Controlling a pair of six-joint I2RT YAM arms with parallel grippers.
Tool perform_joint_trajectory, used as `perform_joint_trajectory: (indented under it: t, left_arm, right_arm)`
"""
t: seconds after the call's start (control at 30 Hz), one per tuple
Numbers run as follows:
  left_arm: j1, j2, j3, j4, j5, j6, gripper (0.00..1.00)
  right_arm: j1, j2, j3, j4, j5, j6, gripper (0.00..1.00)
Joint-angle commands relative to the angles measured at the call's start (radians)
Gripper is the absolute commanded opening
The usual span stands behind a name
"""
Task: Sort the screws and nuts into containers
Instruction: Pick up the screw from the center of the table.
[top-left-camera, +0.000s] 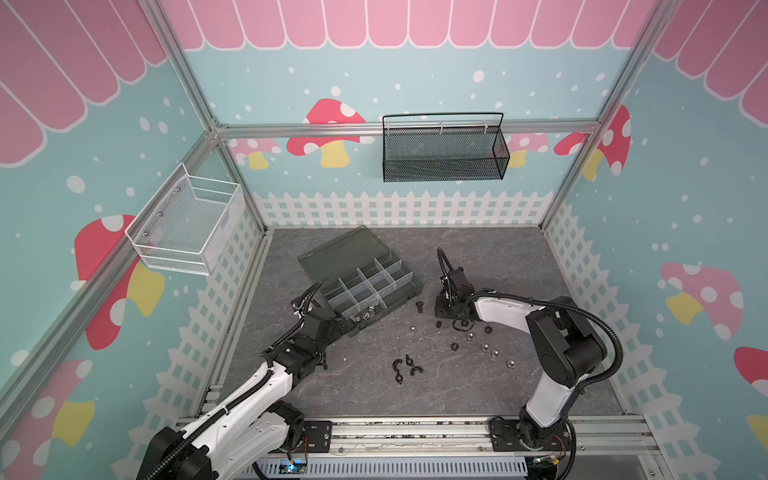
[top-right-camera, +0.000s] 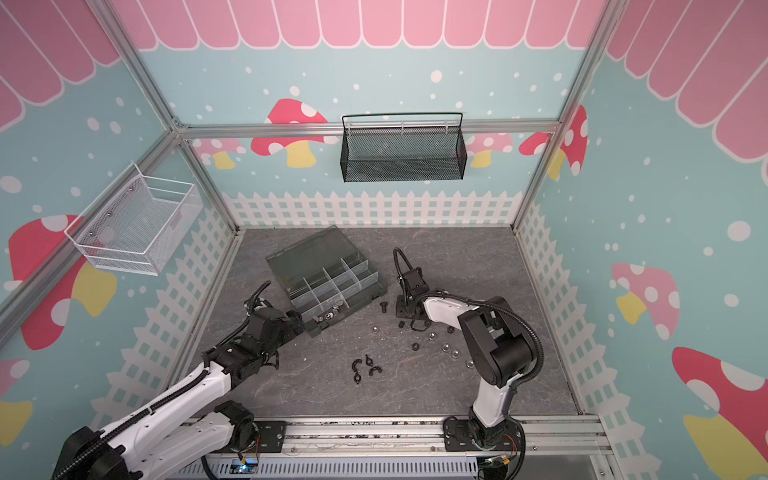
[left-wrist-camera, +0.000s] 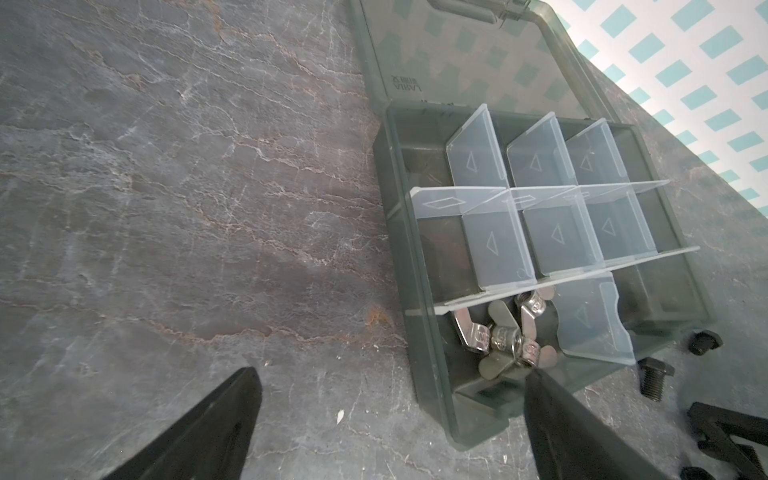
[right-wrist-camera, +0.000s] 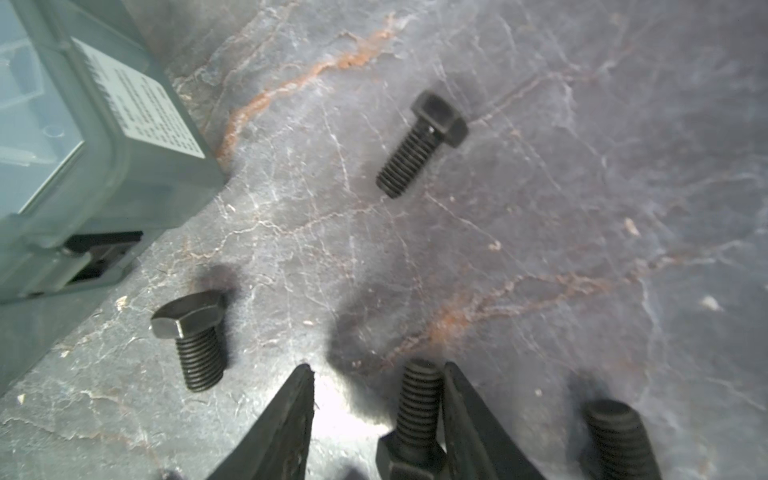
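Screws: short black bolts with hex heads and threaded shanks. The right wrist view shows four: one lying alone (right-wrist-camera: 422, 143), one near the box corner (right-wrist-camera: 193, 338), one between the right gripper's fingers (right-wrist-camera: 415, 419), one cut off at the frame edge (right-wrist-camera: 619, 436).
Nuts: silver winged nuts (left-wrist-camera: 505, 336) piled in a corner compartment of the organizer box (top-left-camera: 409, 286); their number cannot be told exactly. In a top view, four black winged nuts (top-left-camera: 405, 366) lie together on the table (top-left-camera: 478, 386); about six shiny domed nuts (top-left-camera: 484, 347) and a few black hex nuts (top-left-camera: 454, 345) are scattered near the right arm.
Containers: one dark grey box with whitish dividers (left-wrist-camera: 552, 232) and its smoky lid (top-left-camera: 345, 249) open; the other compartments look bare.
Left gripper (left-wrist-camera: 390, 415): jaws spread wide, holding nothing, one finger over the box's near corner.
Right gripper (right-wrist-camera: 378, 399): jaws partly apart; a screw lies against one finger while the other stands clear, so no pinch shows.
View difference: only the left wrist view shows the compartment's contents clearly; only the right wrist view shows the screw between the fingers; both top views show the whole layout.
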Motion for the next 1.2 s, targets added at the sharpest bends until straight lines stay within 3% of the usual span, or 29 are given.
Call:
perform_joint_trajectory:
  t: [0.0, 0.27, 0.77, 1.17]
  left_arm:
    - [0.008, 0.000, 0.031, 0.000, -0.002, -0.020, 0.99]
    - [0.008, 0.000, 0.027, 0.004, 0.001, -0.017, 1.00]
    - [0.008, -0.025, 0.015, -0.002, -0.001, -0.023, 0.99]
    - [0.009, -0.021, 0.012, -0.003, -0.003, -0.025, 0.99]
  right_arm:
    - [0.000, 0.042, 0.014, -0.103, 0.004, -0.031, 0.51]
    - [0.001, 0.016, 0.006, -0.182, 0.077, -0.041, 0.45]
    - [0.011, 0.016, -0.023, -0.168, 0.018, -0.052, 0.39]
    - [0.042, 0.021, -0.021, -0.217, 0.056, -0.043, 0.37]
